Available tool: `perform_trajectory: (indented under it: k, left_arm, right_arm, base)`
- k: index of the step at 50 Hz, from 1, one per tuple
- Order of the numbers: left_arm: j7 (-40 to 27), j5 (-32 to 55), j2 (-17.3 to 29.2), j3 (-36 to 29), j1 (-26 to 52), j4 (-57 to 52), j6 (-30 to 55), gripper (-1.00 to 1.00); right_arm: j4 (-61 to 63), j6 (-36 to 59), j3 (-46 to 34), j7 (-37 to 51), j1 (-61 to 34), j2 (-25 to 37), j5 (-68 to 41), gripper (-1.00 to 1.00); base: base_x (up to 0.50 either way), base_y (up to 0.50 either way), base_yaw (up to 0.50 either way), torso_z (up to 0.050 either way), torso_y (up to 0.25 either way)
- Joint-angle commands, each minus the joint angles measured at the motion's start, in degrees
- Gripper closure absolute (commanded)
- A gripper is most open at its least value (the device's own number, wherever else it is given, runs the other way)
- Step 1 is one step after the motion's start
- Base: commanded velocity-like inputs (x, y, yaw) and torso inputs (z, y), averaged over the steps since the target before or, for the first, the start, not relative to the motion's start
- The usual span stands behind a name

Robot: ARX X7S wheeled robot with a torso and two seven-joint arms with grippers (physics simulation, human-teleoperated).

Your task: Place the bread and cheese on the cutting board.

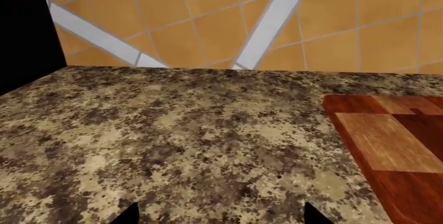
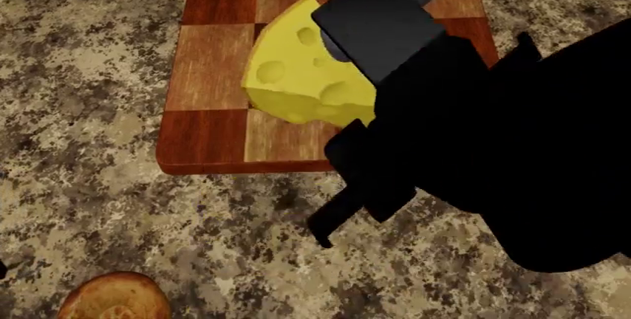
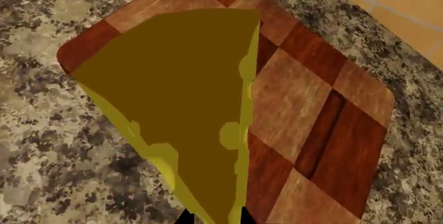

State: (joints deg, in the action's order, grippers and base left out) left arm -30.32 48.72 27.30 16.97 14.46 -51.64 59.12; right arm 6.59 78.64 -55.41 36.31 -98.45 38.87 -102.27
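My right gripper has the cheese pinched: in the right wrist view the wedge fills the frame straight out from the fingers, narrow end at the fingertips, wide end away. Only dark slivers of the fingers show under the wedge there. In the head view my right arm is a big dark mass crossing over the right side of the cutting board, with the yellow wedge sticking out from under it over the board's middle squares. Can't tell from these views whether the cheese is resting on the board or held just above it.

My left gripper: only two dark fingertips at the frame edge, set well apart, nothing between them. It sits over the speckled granite counter, with a corner of the board just beside it.

Bread is on the counter, near edge of the head view, well apart from the board. Orange tiled wall beyond the counter edge.
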Motion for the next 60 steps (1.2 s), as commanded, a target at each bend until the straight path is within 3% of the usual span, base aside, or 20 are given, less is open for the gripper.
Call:
perform_trajectory:
  k: [1, 11, 21, 29, 40, 51, 52, 56, 60]
  left_arm:
    - [-0.1, 0.1, 0.3, 0.2, -0.5, 0.2, -0.7, -1.0]
    - [0.0, 0.6, 0.7, 1.1, -0.9, 0.4, -1.2, -1.0]
    - [-0.9, 2.8, 1.3, 3.1, -0.6, 0.0, -0.6, -1.0]
    - [-0.3, 1.4, 1.3, 1.9, -1.2, 0.6, -1.8, -1.0]
    - [-0.4, 0.8, 1.5, 0.9, -1.4, 0.7, -2.3, -1.0]
    - [-0.4, 0.5, 1.7, 0.1, -1.3, 1.2, -2.7, -1.0]
    - [-0.5, 0.5, 1.8, -0.1, -1.2, 1.1, -2.6, -1.0]
    - [-0.8, 0.7, 1.8, -0.4, -1.0, 1.1, -2.4, -1.0]
    - [-0.9, 0.8, 1.8, -0.6, -1.0, 1.0, -2.4, -1.0]
  right_arm:
    - [-18.6, -3.7, -1.9, -16.2, -2.9, -4.8, 19.2, 1.0]
    - [-51.0, -14.0, -10.9, -37.1, -8.4, -17.0, 35.0, 1.0]
    - [-80.8, -25.5, -16.1, -50.8, -6.2, -29.8, 43.4, 1.0]
    - [-81.5, -27.2, -8.8, -48.4, -1.2, -30.0, 46.9, 1.0]
    - [-81.5, -25.1, 1.4, -51.1, 1.6, -31.1, 59.6, 1.0]
    - [-81.3, -24.4, 4.8, -53.8, 0.3, -31.7, 67.0, 1.0]
    - [-81.0, -24.3, 4.6, -54.1, 0.2, -31.8, 67.3, -1.0]
    - [-78.1, -23.0, 3.9, -53.5, 0.2, -30.9, 67.9, -1.0]
    - [-66.3, -16.9, 5.5, -49.1, 2.1, -26.8, 65.4, -1.0]
  base:
    - [0.0, 0.0, 0.0, 0.0, 0.0]
    - [0.0, 0.0, 0.0, 0.0, 0.0]
    - [0.0, 0.0, 0.0, 0.0, 0.0]
    - [0.0, 0.0, 0.0, 0.0, 0.0]
    - [0.0, 0.0, 0.0, 0.0, -0.001]
    - [0.0, 0.0, 0.0, 0.0, -0.004]
    - [0.0, 0.0, 0.0, 0.0, 0.0]
    - [0.0, 0.0, 0.0, 0.0, -0.002]
    - [0.0, 0.0, 0.0, 0.0, 0.0]
